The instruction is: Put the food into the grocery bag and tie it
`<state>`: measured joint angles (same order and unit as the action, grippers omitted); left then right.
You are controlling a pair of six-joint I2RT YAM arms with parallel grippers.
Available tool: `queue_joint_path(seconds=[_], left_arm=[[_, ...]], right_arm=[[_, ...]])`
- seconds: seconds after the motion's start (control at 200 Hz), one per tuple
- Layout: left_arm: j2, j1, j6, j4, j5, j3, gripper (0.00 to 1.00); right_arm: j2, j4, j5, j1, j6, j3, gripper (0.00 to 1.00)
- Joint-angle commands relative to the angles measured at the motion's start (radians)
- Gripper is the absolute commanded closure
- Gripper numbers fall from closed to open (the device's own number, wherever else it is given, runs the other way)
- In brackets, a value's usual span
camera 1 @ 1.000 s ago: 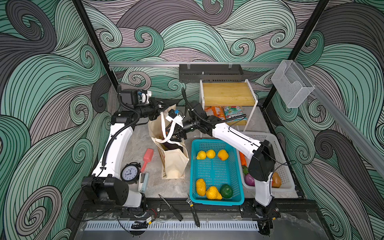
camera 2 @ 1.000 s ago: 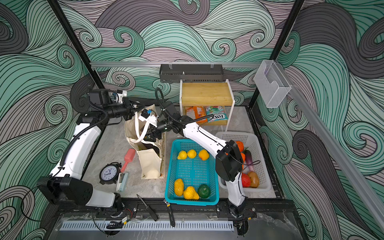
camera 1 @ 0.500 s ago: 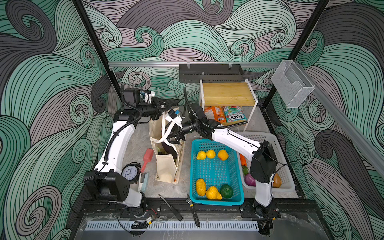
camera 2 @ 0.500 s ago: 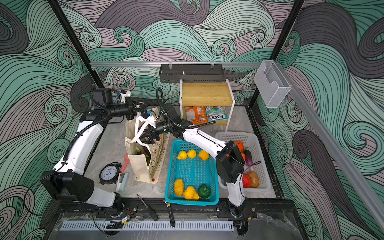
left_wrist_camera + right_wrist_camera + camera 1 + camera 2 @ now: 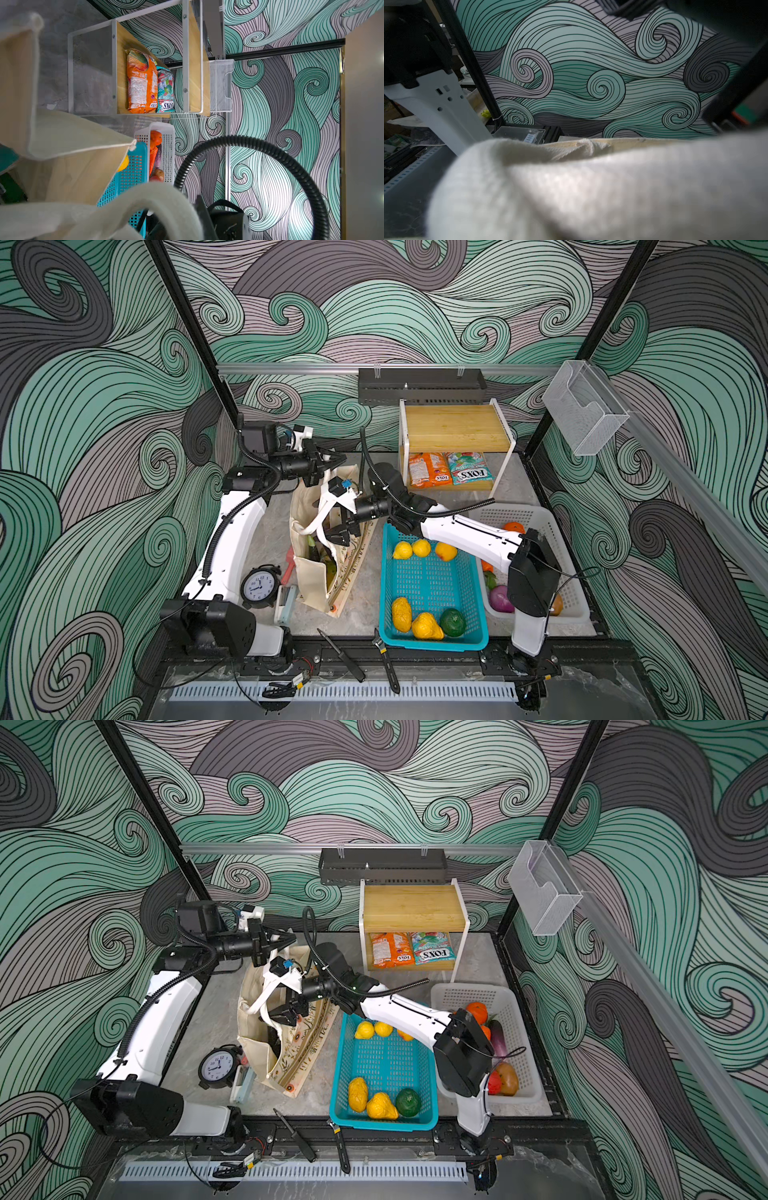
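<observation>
I see the grocery bag (image 5: 309, 587) standing open on the grey table (image 5: 368, 605), just left of the teal basket (image 5: 432, 645), with its floral side flaring out toward that basket. Something dark and something green-yellow show inside its mouth, but they are too shadowed for me to name.

The left gripper (image 5: 337, 459) reaches in level from the far left, its jaws closed to a point right at the bag's far rim. I cannot tell whether any cloth is pinched there. The right gripper (image 5: 338, 526) hangs over the bag's mouth, reaching across from the right. Its jaws look spread apart, and 1 of the white handles (image 5: 316, 522) loops loosely around it. In the right wrist view that handle (image 5: 591, 187) fills the foreground as a blur.

Outside the bag, 2 lemons (image 5: 403, 549) and 1 orange (image 5: 445, 551) lie at the far end of the teal basket, with 3 more fruits at its near end. The white basket (image 5: 519, 512) beside it holds more produce. 2 snack packets (image 5: 430, 470) lie under the wooden shelf (image 5: 455, 427) at the back. A black clock (image 5: 259, 587) stands near the bag's left side.
</observation>
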<state>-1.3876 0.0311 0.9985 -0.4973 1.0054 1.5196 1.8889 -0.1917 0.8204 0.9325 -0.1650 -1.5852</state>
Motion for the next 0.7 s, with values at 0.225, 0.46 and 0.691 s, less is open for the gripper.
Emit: queue_joint_path(seconds=[0.225, 0.46, 0.691], left_arm=[[0.025, -0.020, -0.045, 0.030, -0.007, 0.004, 0.98], [0.000, -0.036, -0.130, -0.020, -0.004, -0.005, 0.97], [-0.019, -0.040, -0.460, -0.308, -0.239, 0.059, 0.97]], right_arm=[[0.012, -0.493, 0.022, 0.049, 0.356, 0.059, 0.04], [0.042, -0.557, 0.123, 0.048, 0.524, 0.011, 0.15], [0.031, -0.568, 0.075, 0.037, 0.588, 0.033, 0.13]])
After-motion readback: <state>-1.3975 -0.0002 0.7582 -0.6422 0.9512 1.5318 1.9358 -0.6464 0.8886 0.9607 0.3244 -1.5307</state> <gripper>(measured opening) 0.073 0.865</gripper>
